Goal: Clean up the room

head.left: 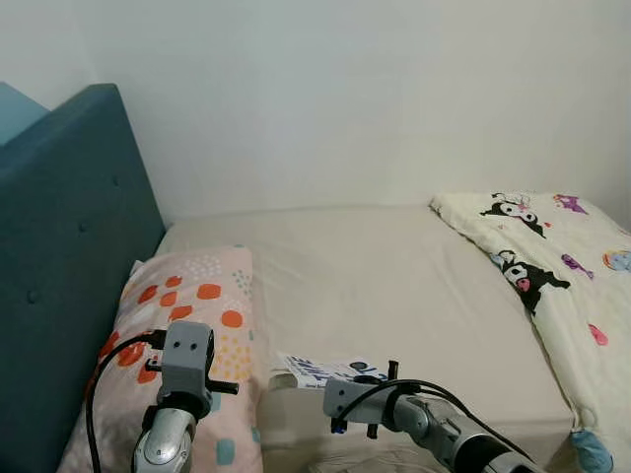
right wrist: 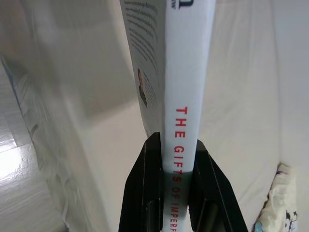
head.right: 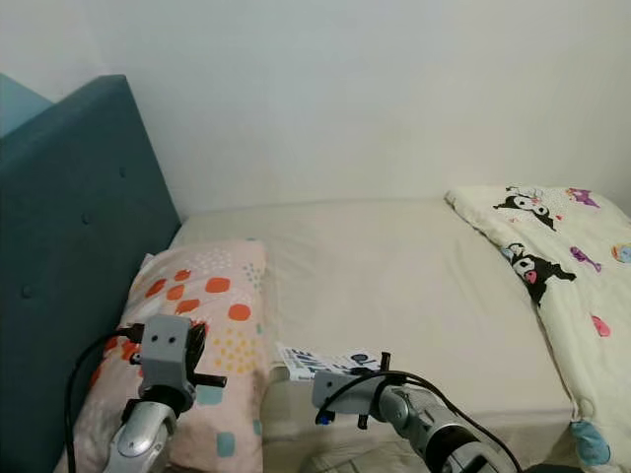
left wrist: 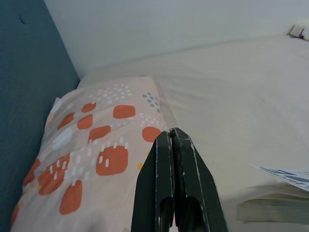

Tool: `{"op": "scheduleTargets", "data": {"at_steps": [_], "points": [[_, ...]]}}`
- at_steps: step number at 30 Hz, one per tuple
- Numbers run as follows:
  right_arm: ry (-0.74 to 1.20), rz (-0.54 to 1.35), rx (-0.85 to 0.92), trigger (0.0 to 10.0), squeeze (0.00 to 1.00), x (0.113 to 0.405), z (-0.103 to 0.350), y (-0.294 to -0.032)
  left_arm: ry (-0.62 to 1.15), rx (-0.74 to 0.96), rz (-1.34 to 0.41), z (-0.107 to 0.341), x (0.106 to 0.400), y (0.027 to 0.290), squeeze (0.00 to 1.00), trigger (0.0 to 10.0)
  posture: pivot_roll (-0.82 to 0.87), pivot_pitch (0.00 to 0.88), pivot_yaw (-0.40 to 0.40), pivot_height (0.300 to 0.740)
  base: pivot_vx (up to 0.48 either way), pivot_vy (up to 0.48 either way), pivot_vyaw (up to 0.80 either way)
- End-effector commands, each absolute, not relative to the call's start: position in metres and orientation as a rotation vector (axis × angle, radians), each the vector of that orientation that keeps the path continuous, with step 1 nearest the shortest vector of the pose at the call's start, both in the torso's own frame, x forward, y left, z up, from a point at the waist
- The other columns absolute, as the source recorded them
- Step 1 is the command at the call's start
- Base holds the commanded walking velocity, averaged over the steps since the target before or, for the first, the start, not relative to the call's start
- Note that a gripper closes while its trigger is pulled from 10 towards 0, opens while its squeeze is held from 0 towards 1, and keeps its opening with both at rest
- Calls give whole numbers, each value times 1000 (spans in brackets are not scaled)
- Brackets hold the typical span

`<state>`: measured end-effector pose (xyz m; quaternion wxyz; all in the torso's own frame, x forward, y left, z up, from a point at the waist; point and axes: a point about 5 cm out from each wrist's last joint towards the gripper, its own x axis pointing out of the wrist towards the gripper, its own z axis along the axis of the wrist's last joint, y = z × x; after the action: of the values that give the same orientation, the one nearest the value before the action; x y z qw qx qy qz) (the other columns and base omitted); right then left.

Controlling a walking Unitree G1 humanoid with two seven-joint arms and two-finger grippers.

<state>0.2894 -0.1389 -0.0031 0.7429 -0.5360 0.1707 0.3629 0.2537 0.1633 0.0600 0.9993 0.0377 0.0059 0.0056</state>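
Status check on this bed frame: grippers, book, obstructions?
Right gripper jaws clamped on book spine at mattress edge. Left gripper jaws shut, empty, over spotted pillow. Nothing blocking.

Headboard (head.left: 69,256): teal.
Pillow (head.left: 192,325): pale pink, orange blobs, small blue and yellow dots.
Sheet (head.left: 394,286): cream.
Blanket (head.left: 552,266): cream, black-and-white cartoon figures.
Book (right wrist: 186,72): white spine, red lettering; cover print possibly blue.
Wall (head.left: 345,89): white.
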Motion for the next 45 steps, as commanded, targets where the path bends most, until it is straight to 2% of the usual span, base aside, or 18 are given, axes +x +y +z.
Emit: {"op": "scheduleTargets", "data": {"at_steps": [1,7,21,45], "points": [[356,779,-1152,10000,0,290,-1,-138,13,80,5,60,252,165,0,10000,-83,0,-12,740,0,0,0],[356,778,-1151,10000,0,291,-1,-138,13,73,-6,59,251,165,0,10000,-82,0,-14,740,122,0,0],[357,782,-1155,10000,0,291,-1,-138,1,64,-12,61,251,164,0,10000,-80,0,-16,740,365,0,0],[360,794,-1137,10000,0,288,-4,-136,-1,92,-18,60,250,166,0,10000,-79,0,-14,740,0,0,0]]}}
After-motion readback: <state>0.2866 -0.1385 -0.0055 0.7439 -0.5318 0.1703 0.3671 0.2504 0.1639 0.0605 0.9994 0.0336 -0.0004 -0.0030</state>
